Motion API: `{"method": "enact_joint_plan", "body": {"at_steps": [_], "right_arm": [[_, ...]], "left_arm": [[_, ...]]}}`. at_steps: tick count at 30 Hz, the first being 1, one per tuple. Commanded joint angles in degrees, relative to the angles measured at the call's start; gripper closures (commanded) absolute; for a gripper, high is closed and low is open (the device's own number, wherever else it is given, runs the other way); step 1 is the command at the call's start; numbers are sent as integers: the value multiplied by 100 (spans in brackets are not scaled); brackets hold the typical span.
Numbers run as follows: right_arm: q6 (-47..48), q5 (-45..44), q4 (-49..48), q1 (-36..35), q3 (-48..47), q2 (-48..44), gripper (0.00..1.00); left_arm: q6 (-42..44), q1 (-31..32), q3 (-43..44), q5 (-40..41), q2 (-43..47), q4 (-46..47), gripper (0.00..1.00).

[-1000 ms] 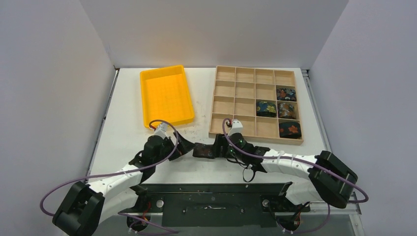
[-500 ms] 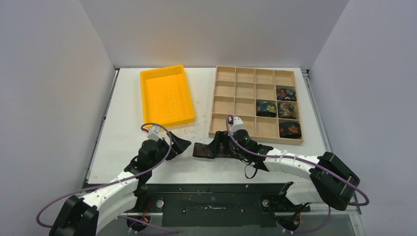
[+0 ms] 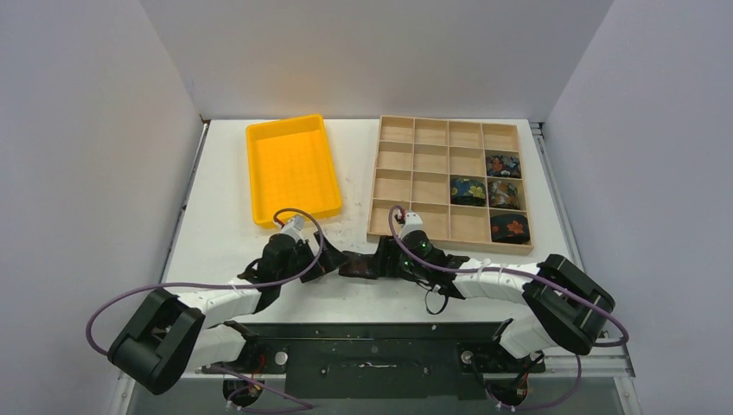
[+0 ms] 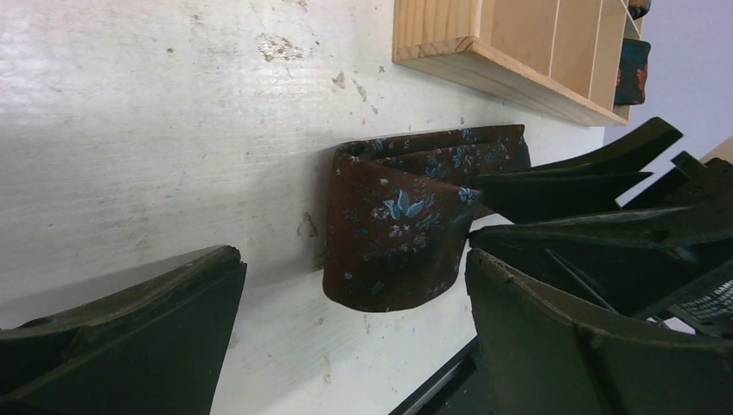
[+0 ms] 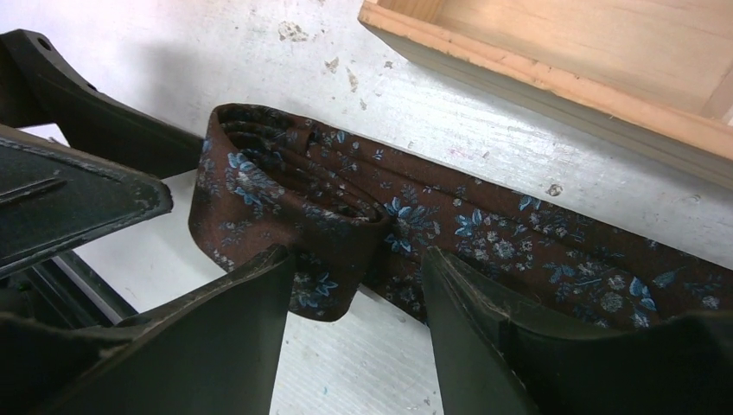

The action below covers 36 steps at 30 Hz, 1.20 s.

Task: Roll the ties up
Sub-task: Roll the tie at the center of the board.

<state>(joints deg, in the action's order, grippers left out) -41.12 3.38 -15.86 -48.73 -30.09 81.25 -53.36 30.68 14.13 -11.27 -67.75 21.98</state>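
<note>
Two tools at six o'clock on the surface (image 3: 225, 246): left tool (image 4: 353, 258) wide; right tool (image 5: 354, 259) straddles the tie (image 4: 389, 233), grip we cannot tell.

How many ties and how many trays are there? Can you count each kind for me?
Rolled ties in the wooden tray: 4
Half-rolled brown tie on the table: 1
Wooden divided tray: 1
Yellow tray: 1
Total: 7

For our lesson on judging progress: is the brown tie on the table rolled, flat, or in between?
Partly rolled: the brown tie has one end coiled; its remaining length lies flat.
</note>
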Motion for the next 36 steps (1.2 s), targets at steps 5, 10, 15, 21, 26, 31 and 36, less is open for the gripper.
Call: {"method": "enact_joint_plan", "body": {"at_steps": [5, 10, 15, 21, 26, 31, 36], "right_arm": [[-60, 271, -461, 25, -174, 358, 44], [-16, 421, -575, 38, -257, 488, 49], [110, 538, -638, 34, -388, 599, 53], [136, 421, -452, 117, -404, 733, 55], [129, 409, -470, 217, -188, 725, 55], [117, 493, -570, 307, -41, 725, 54], [139, 597, -627, 359, 29, 752, 55]], "left_arm": [[-38, 26, 98, -400, -443, 974, 6], [-35, 26, 24, -469, -459, 1086, 7], [-21, 26, -88, -535, -416, 1215, 8], [113, 23, -75, -556, -451, 1168, 11], [245, 26, 11, -532, -623, 1150, 13], [265, 26, 163, -606, -969, 1323, 15], [278, 50, 370, -790, -1402, 1634, 18]]}}
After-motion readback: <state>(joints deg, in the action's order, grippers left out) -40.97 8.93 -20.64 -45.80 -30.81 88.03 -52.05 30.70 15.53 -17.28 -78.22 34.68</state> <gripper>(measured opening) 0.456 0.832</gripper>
